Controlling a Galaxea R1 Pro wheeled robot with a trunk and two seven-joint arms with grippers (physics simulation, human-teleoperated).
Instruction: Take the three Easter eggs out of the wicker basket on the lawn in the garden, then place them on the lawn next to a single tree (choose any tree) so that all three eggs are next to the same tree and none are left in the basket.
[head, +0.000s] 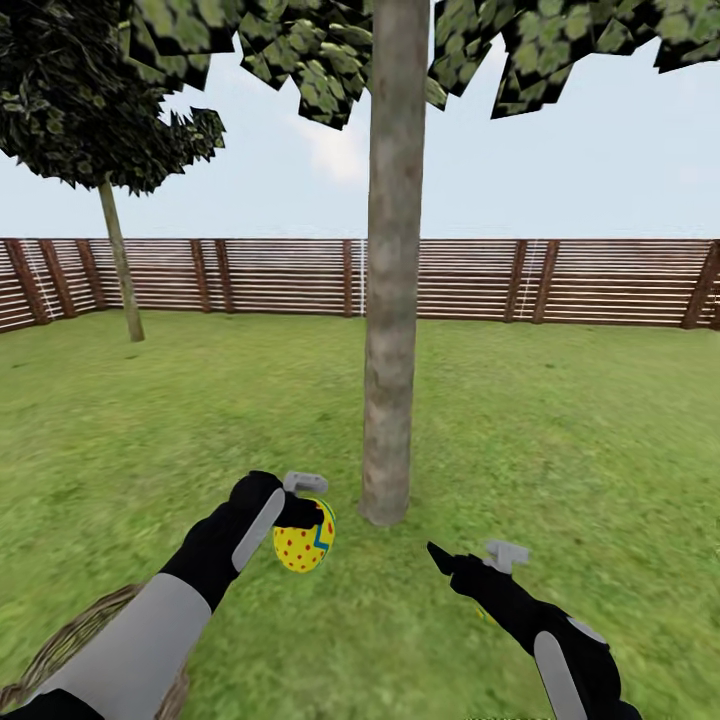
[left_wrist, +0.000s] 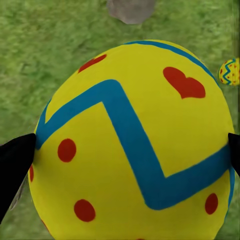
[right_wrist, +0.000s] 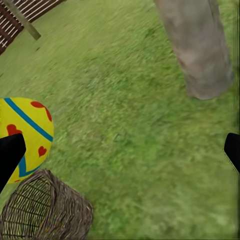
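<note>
Left tool (head: 300, 510) pinching smooth yellow egg with red dots and blue zigzag stripe (head: 304, 537), fingers at widest girth, held above mottled green lawn (head: 560, 420) just near-left of thick pale grey-brown mottled trunk (head: 392, 300). Egg likely light, rigid, slick, fragile: grip across middle, release low. Right tool (head: 462, 562) spread, empty. Brown open-weave twig basket (right_wrist: 47, 210) near left, contents unclear. Second egg (left_wrist: 230, 71), probably on grass.

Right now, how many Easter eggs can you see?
2. One egg is clamped between the left fingers, near the tree trunk. A second egg lies on the grass beyond it. The third may be hidden.
</note>
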